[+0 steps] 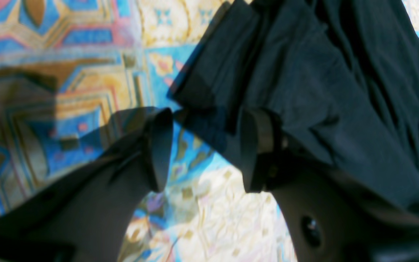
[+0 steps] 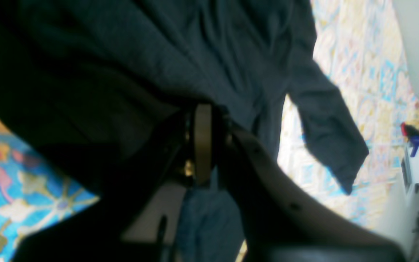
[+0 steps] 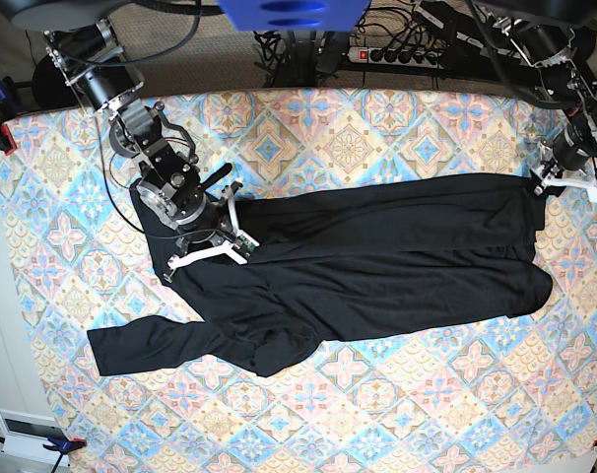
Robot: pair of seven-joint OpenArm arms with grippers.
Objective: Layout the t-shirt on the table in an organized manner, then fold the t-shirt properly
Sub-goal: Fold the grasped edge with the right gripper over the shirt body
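The t-shirt (image 3: pixel 377 261) lies spread on the tabletop (image 3: pixel 397 414), its long axis running left to right across the middle of the base view, one sleeve trailing to the lower left. The right claw (image 3: pixel 205 246), at the left-centre of that view, is clenched on the shirt's upper edge at the left end. The left claw (image 1: pixel 204 149), at the far right, stands released with cloth just beside one finger; it looks the nearer arm for that end's next grasp.
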